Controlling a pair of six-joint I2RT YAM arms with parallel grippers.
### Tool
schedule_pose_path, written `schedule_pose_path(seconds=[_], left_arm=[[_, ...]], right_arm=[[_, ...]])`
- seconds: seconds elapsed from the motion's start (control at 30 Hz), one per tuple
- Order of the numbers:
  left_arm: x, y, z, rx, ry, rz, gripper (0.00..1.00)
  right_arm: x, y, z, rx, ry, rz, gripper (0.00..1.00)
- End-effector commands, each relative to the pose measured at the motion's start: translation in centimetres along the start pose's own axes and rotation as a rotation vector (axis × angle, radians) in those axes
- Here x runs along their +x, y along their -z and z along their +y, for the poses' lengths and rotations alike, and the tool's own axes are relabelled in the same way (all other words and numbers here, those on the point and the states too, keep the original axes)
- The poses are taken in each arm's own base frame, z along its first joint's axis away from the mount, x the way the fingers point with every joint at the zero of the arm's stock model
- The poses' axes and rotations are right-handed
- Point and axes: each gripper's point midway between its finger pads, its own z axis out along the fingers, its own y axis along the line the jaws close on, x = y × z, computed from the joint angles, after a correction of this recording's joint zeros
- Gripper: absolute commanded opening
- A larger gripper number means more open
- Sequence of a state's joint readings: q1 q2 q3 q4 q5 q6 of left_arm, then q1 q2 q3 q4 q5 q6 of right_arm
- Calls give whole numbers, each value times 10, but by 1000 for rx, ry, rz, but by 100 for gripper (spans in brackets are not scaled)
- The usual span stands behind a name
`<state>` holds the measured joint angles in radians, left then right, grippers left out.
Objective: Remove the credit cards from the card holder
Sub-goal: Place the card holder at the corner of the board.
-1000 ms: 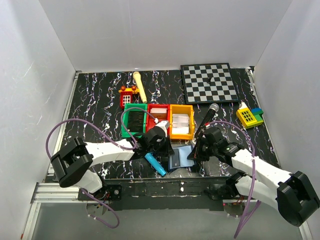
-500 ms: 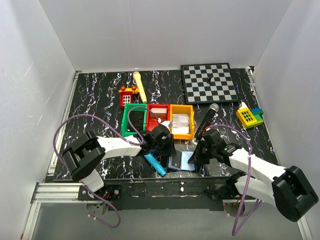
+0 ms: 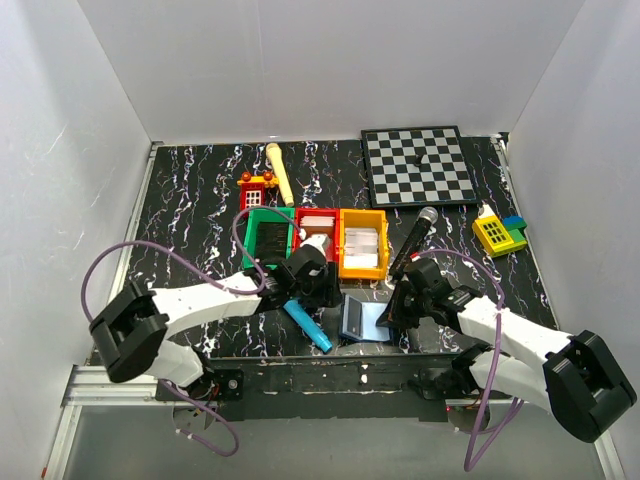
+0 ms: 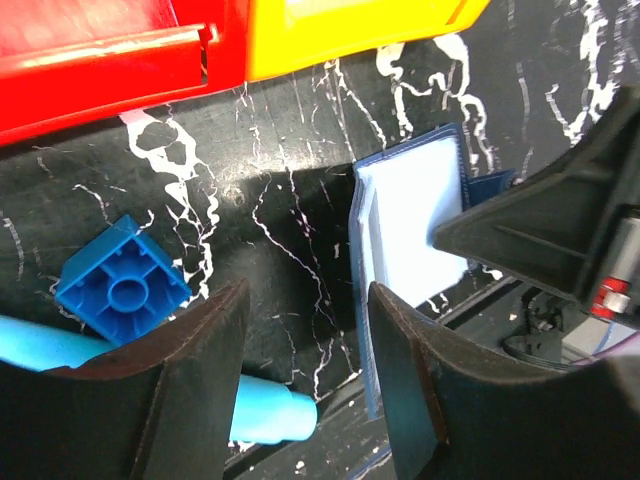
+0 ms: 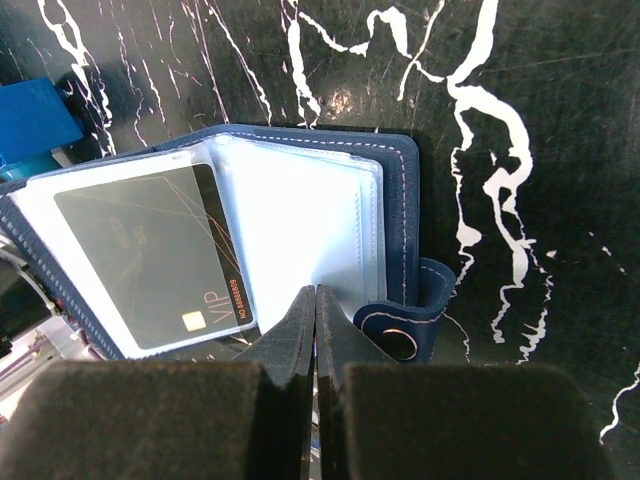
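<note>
- And the left gripper point(image 4: 305, 295) lets go! Its jaws have swung apart in the last second, with bare black marbled worktop point(image 4: 300, 200) showing between them and nothing held.
- That arm has backed off a touch too, so the left gripper now hangs above the left edge of the small dark navy folding card holder point(image 3: 362, 320).
- The card holder has hardly shifted: it lies spread open, pale blue-grey inside facing up.
- The right gripper point(image 5: 316, 300) hasn't budged. Its jaws are closed tight together, tip pressed on the clear sleeve beside the snap tab, pinning the card holder down rather than clamping anything, as far as I can tell.
- Look inside: a dark plastic card point(image 5: 150, 255) marked VIP sits tucked in the left sleeve.
- My read is that the opening is done and the pulling is not. I see no card loose beside the card holder.
- A small blue toy brick point(image 4: 122, 290) and a long cyan toy microphone point(image 4: 265, 420) lie left of the card holder, right in the left gripper's lane. The next reach should clear them.
</note>
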<state>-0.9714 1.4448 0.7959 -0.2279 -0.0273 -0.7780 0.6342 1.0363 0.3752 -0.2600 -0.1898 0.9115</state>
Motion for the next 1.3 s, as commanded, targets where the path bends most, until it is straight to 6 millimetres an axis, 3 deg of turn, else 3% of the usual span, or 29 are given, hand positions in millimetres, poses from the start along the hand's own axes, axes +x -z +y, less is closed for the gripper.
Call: schedule_pose_path(seconds=[0.0, 0.13, 0.3, 0.53, 0.7, 0.8, 1.13, 1.27], left_arm=[[-21, 33, 0, -2, 4, -107, 51], [-35, 57, -13, 84, 42, -190, 53], [-42, 67, -66, 322, 1, -167, 49], [-35, 47, -113, 405, -93, -68, 38], [-18, 28, -126, 408, -127, 1, 35], [-8, 19, -122, 385, -132, 34, 33], [25, -3, -55, 134, -55, 100, 24], [32, -9, -39, 62, -52, 125, 21]], right_arm=[[-6, 1, -6, 46, 20, -15, 1], [-7, 1, -5, 48, 26, -17, 1], [-9, 1, -5, 54, 35, -22, 1], [-9, 1, -6, 56, 33, -19, 1], [-9, 2, -5, 57, 37, -21, 1], [-9, 2, -5, 57, 38, -20, 1], [-10, 3, -4, 50, 42, -24, 1], [-9, 2, -3, 48, 46, -17, 1]])
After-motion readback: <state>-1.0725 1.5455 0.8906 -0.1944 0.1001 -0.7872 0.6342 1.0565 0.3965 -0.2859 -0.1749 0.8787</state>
